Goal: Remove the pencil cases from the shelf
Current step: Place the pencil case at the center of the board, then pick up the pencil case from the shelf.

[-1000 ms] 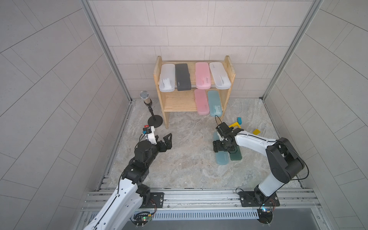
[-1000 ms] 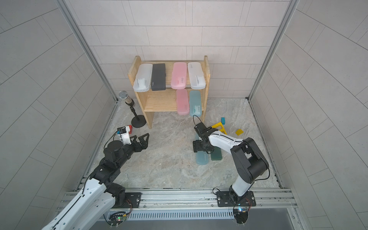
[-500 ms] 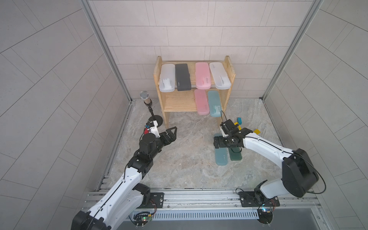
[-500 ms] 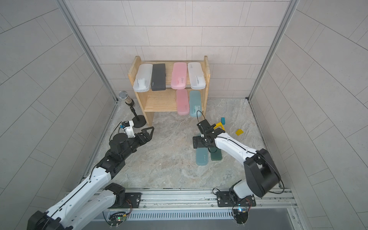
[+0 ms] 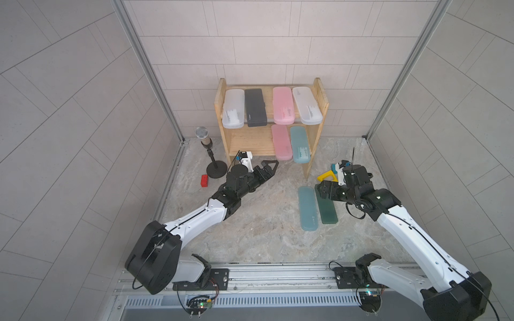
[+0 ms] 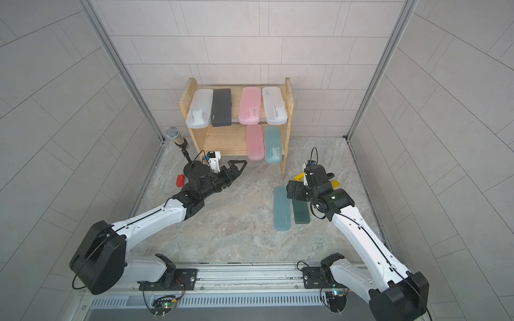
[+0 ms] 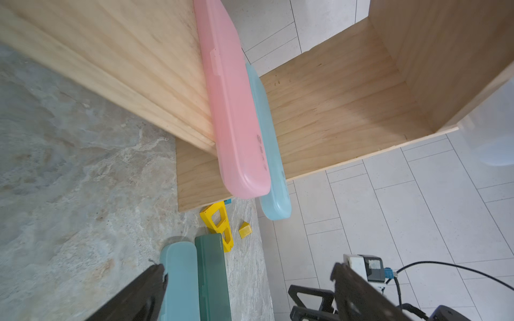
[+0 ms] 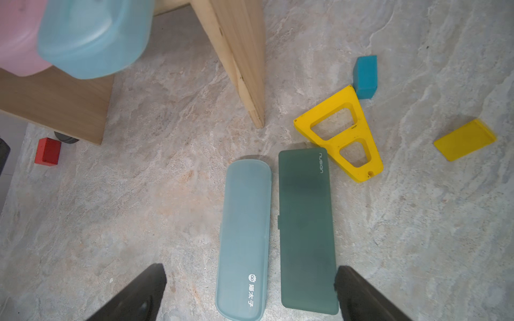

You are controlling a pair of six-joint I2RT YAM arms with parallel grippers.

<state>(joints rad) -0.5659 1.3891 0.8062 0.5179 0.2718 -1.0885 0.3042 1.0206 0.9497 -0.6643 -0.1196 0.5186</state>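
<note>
The left gripper (image 5: 269,169) and right gripper (image 8: 250,268) are both released and empty. Six pencil cases (image 5: 283,109) lie on the shelf (image 5: 244,140). A light teal case (image 5: 308,208) and a dark green case (image 5: 328,208) lie on the floor (image 5: 250,222) at its 5 o'clock.

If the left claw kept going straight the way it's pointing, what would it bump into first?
Probably the lower pink case, its end overhanging the shelf; depth is uncertain.

overhead pair and close wrist views share shelf (image 5: 247,139).
</note>
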